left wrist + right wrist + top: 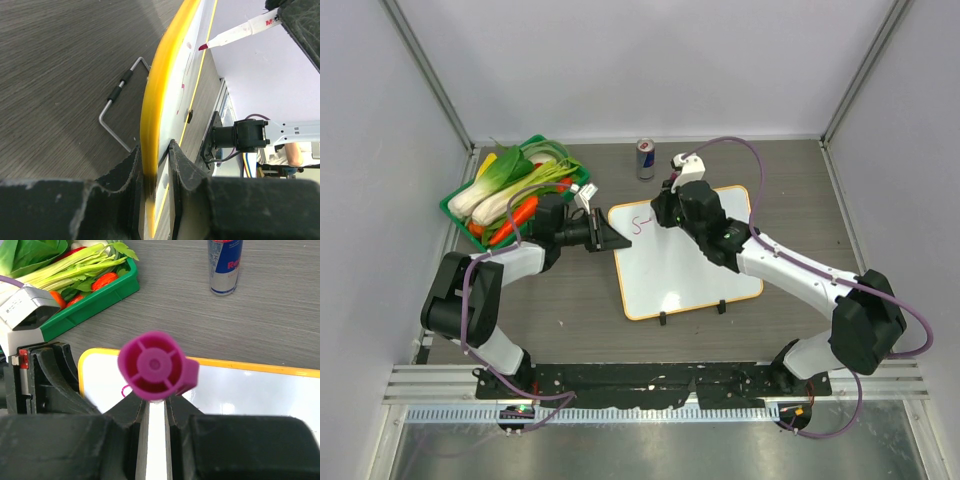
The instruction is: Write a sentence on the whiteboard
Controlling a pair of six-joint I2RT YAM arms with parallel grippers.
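Black fingers of the left gripper [154, 150] fill the bottom of the left wrist view, clenched on the yellow rim of the whiteboard [160, 75] at its left edge, one finger on each face. From above, the left arm folds its elbow out left of the board and the forearm runs level to the right, ending at that same edge. The right arm rises from the base near the board's right side, bends at a high elbow, and its forearm crosses diagonally over the board's far right part, leaving that corner visible to the top camera. The right gripper [154, 405] grasps a marker [154, 365] tight between its fingers; the magenta butt end faces the wrist lens and blocks sight of the tip there. The left wrist view shows the tip hovering just off or on the board face, cannot tell which. Of the sentence [641, 224], only a pink curl and a short stroke beside it are seen, near the board's far left corner. Two black clips [662, 318] sit on the board's near edge. A green tray [455, 208] of vegetables stands left of the board, behind the left gripper. A can [645, 158] stands upright beyond the board's far edge. A bent wire loop [117, 92] is behind the raised board.
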